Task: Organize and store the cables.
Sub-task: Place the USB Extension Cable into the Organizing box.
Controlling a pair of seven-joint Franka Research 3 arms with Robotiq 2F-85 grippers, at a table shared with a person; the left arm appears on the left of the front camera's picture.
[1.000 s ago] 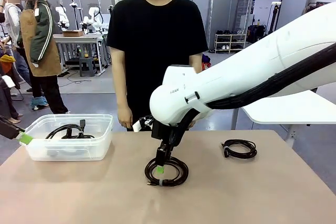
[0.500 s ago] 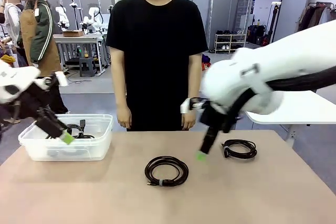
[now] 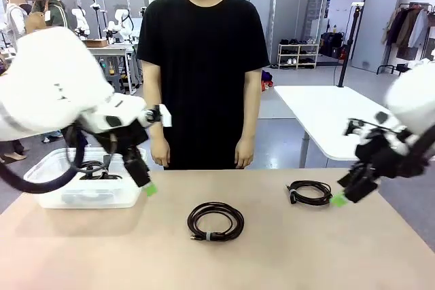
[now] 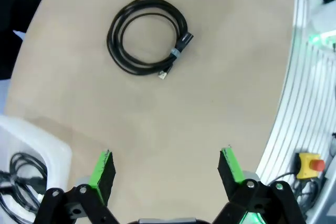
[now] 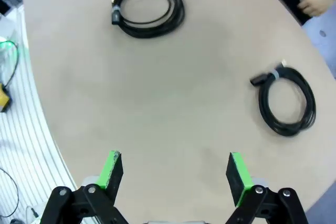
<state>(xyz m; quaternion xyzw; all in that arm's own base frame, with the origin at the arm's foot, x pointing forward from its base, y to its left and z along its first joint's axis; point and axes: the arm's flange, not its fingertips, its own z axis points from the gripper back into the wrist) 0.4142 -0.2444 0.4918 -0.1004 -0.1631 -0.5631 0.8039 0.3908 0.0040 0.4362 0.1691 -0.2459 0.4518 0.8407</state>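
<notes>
Tan tabletop point(image 3: 129, 252), a person point(image 3: 204, 66) standing at its far edge with arms hanging, taking no part. Clear plastic bin point(image 3: 81, 196) at the table's left end; stowed cables point(image 3: 90, 167) already lie in it, black loops with a plug showing. Two loose ones remain on the bare surface: the middle coil point(image 4: 181, 43), flat and round, bound at one spot by a pale tie, and the right coil point(image 3: 291, 193), smaller, nearer the far right corner, well apart from the first. My left gripper point(image 4: 165, 161) hangs above the table just beside the bin's near right corner, between the bin and the middle coil, fingers spread wide, nothing between them. My right gripper point(image 5: 175, 166) hovers at the table's right edge, just beside the right coil, likewise wide and empty. Judgement: part of the storing is done and I am between picks, neither coil now held. Next move, as I read it: bring one gripper down over a coil, straddle the strands near the tie where they lie bundled, close, lift, carry to the bin. Cords are thin and lie flat, so fingertips must reach almost to the surface or strands will slip out.
</notes>
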